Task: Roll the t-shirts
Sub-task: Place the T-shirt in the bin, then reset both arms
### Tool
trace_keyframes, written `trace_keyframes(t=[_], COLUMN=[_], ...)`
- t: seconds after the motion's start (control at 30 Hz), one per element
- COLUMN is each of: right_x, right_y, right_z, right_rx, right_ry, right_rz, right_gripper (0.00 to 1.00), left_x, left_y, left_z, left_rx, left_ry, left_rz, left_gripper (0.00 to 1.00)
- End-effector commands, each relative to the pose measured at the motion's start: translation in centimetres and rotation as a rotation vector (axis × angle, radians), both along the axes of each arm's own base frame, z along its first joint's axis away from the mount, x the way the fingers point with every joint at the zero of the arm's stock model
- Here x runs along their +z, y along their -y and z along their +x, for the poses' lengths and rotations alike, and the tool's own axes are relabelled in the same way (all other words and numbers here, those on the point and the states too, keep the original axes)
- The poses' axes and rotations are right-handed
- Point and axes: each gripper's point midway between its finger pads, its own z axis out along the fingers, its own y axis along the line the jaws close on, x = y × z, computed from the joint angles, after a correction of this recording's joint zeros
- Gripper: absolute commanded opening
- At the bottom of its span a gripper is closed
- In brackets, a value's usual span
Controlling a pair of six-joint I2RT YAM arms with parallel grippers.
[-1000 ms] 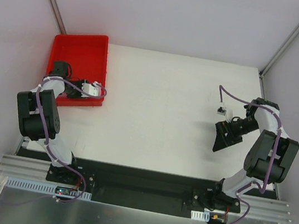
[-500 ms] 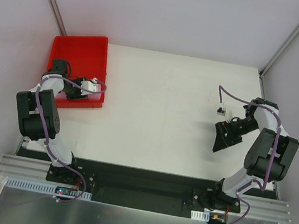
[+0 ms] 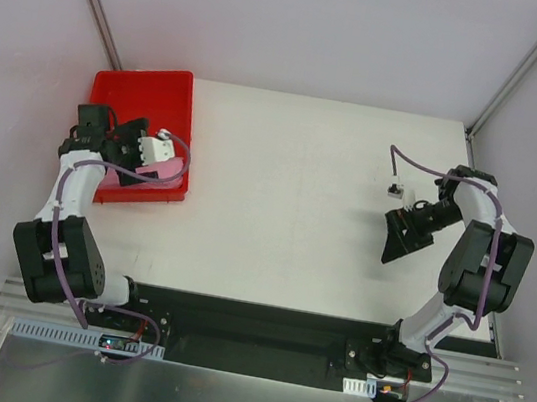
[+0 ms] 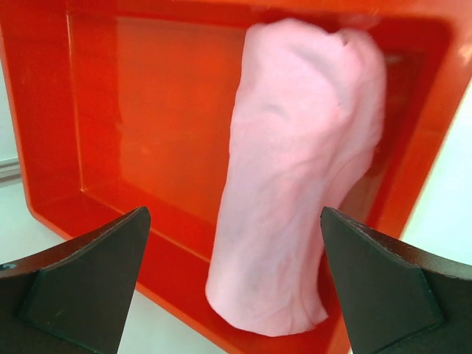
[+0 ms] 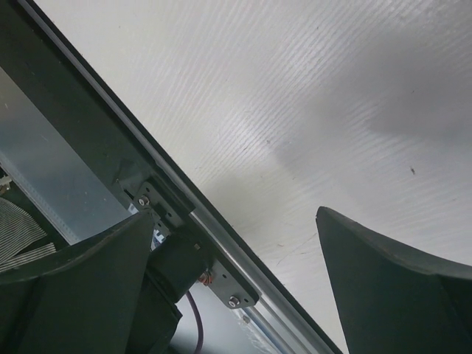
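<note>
One light-pink t-shirt [image 4: 295, 169], rolled into a thick tube, lies in the red tray [image 4: 147, 133] along its front wall. Its long side rests against the tray's front rim. In the top view only a bit of the t-shirt [image 3: 158, 171] shows beneath the arm. My left gripper [image 4: 234, 214] hangs open above the roll, its fingers wide on either side and not touching it. In the top view the left gripper [image 3: 142, 154] is over the tray's right half. My right gripper [image 3: 399, 238] is open and holds nothing, low over the table at the right.
The red tray [image 3: 138, 96] sits at the table's far left corner. The right wrist view looks along the white table [image 5: 310, 96] to its near edge, where the metal rail and an arm's base mount [image 5: 184, 254] show. Grey walls close in both sides.
My left gripper has opened and let go of the pink roll, and the left arm has risen higher over the tray. The right arm has only shifted slightly.
</note>
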Motion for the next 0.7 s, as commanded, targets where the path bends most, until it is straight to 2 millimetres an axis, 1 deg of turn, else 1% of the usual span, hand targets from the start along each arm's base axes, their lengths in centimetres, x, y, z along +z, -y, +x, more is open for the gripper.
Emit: trace_keyframes(t=[0.0, 0.03, 0.07, 0.1, 0.13, 0.17, 0.2, 0.23, 0.27, 0.3, 0.33, 0.37, 0.4, 0.43, 0.47, 0.5, 0.53, 0.57, 0.63, 0.67], right_x=[4.2, 4.1, 4.2, 4.3, 4.4, 4.6, 4.7, 4.9, 5.0, 5.0, 5.1, 5.1, 5.1, 5.1, 5.1, 5.1, 5.1, 5.1, 5.0, 5.0], right_y=[-1.4, -1.5, -1.8, -1.9, -2.0, -2.1, -2.2, -2.4, -2.5, -2.6, -2.7, -2.8, -2.8, -2.8, -2.9, -3.0, -3.2, -3.2, -3.3, -3.3], right_z=[-4.3, -4.2, -4.0, -3.9, -3.5, -3.3, -3.2, -3.0, -3.0, -3.0, -3.0, -3.1, -3.1, -3.2, -3.3, -3.3, -3.4, -3.5, -3.8, -3.8], right_rx=[0.012, 0.009, 0.005, 0.003, 0.004, -0.001, -0.004, -0.007, -0.01, -0.014, -0.015, -0.019, -0.018, -0.018, -0.02, -0.023, -0.025, -0.028, -0.026, -0.028], right_ry=[-0.236, -0.241, -0.239, -0.243, -0.232, -0.224, -0.217, -0.209, -0.208, -0.205, -0.202, -0.204, -0.203, -0.205, -0.207, -0.204, -0.207, -0.208, -0.21, -0.211], right_rz=[0.083, 0.091, 0.107, 0.113, 0.115, 0.125, 0.13, 0.139, 0.145, 0.15, 0.155, 0.16, 0.161, 0.164, 0.168, 0.174, 0.181, 0.184, 0.185, 0.186], right_gripper=[0.96, 0.96, 0.96, 0.96, 0.96, 0.96, 0.96, 0.96, 0.96, 0.96, 0.96, 0.96, 0.96, 0.96, 0.96, 0.96, 0.96, 0.96, 0.96, 0.96], left_x=[0.5, -0.4, -0.8, 0.2, -1.3, -1.2, 0.3, -0.8, -0.8, 0.0, -0.8, -1.1, -0.7, -1.8, -2.7, -3.1, -4.8, -5.7, -7.3, -7.7], left_y=[2.0, 1.8, 1.3, 0.6, -0.7, -1.5, -2.1, -2.6, -2.9, -3.1, -3.1, -3.1, -3.2, -3.2, -3.1, -2.8, -2.8, -2.7, -2.1, -2.0], left_z=[-1.6, -1.1, -0.6, 1.4, 2.4, 3.2, 4.8, 5.4, 5.9, 6.8, 7.0, 7.2, 7.7, 7.7, 7.1, 7.0, 6.5, 5.5, 4.3, 3.8], left_rx=[0.029, 0.06, 0.116, 0.238, 0.349, 0.423, 0.527, 0.578, 0.635, 0.658, 0.684, 0.723, 0.739, 0.761, 0.781, 0.788, 0.799, 0.816, 0.813, 0.817], left_ry=[-0.035, -0.071, -0.095, -0.075, -0.126, -0.139, -0.123, -0.155, -0.164, -0.149, -0.179, -0.2, -0.203, -0.237, -0.284, -0.313, -0.368, -0.421, -0.489, -0.507], left_rz=[-0.14, -0.138, -0.126, -0.159, -0.123, -0.144, -0.201, -0.21, -0.232, -0.249, -0.258, -0.275, -0.281, -0.281, -0.277, -0.283, -0.272, -0.263, -0.262, -0.262], left_gripper=[0.99, 0.99, 0.99, 0.97, 0.95, 0.91, 0.83, 0.79, 0.74, 0.64, 0.41, 0.26, 0.05, 0.0, 0.0, 0.0, 0.0, 0.0, 0.0, 0.0])
